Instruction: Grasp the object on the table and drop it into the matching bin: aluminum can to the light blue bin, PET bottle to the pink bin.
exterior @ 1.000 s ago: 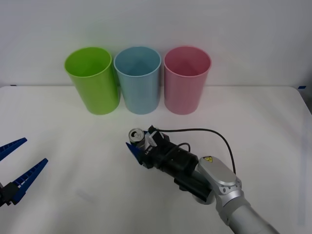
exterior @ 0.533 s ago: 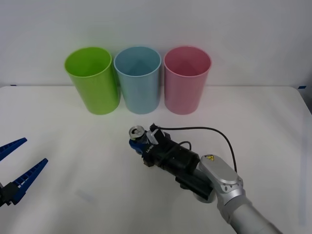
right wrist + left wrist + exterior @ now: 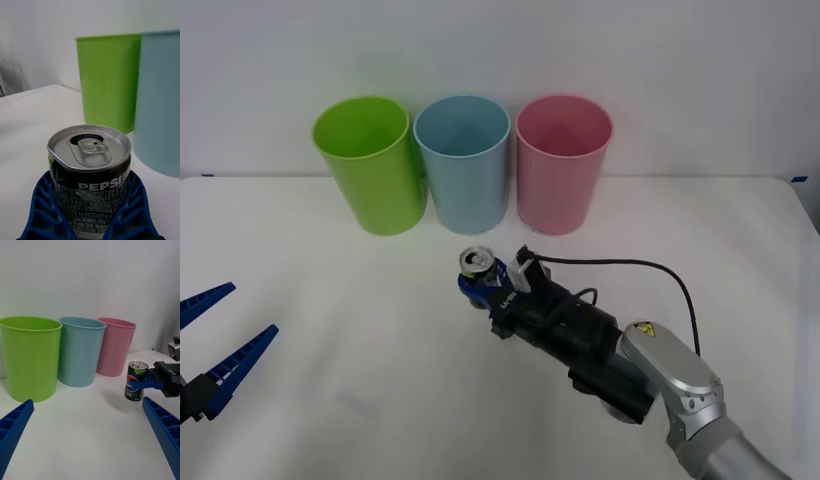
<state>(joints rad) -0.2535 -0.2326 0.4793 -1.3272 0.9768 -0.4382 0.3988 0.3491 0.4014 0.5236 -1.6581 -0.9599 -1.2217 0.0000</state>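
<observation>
Right gripper clamps the Pepsi can upright, clear of the table; lift higher, centre above the light blue bin, then release. Left gripper waits open.

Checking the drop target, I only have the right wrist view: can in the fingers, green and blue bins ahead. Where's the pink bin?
Observer: The pink bin stands just right of the light blue bin.
Operator: Can lined up with blue?
Observer: The right gripper holds the aluminum can in front of the light blue bin, apart from it.
Operator: Left arm?
Observer: The left gripper sits open over the table's near left edge.
</observation>
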